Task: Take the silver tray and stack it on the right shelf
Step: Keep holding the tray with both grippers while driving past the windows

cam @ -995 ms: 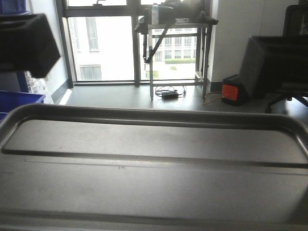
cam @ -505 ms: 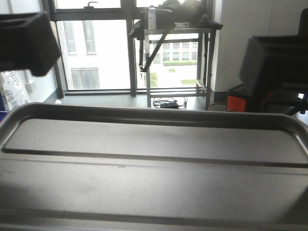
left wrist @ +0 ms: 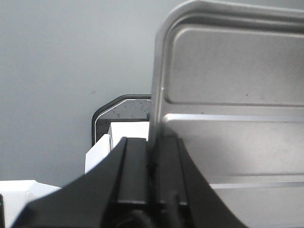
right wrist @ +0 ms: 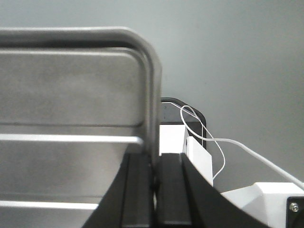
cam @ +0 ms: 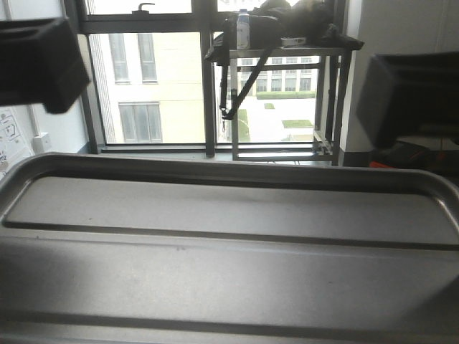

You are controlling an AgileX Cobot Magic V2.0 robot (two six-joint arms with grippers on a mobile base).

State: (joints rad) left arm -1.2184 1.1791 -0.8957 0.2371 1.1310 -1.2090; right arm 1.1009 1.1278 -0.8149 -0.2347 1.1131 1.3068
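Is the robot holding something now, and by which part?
Yes, the silver tray. The left claw pinches the rim of its left short side; the right claw pinches the right short side's rim.

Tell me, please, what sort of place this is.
Likely an indoor lab or office workspace: tall windows facing another building, a metal-framed table with a bottle on top.

Front view: strong backlight from tall dark-framed windows (cam: 158, 86), outdoors washed out. Shiny rectangular stainless-steel silver tray (cam: 229, 272) soft, near rim blurred, shadow darkening its near corners. Wrist views: even, diffuse light; bright glints along tray ribs and rim; black left gripper (left wrist: 152, 161) and black right gripper (right wrist: 153, 180) close to lens, out of focus.
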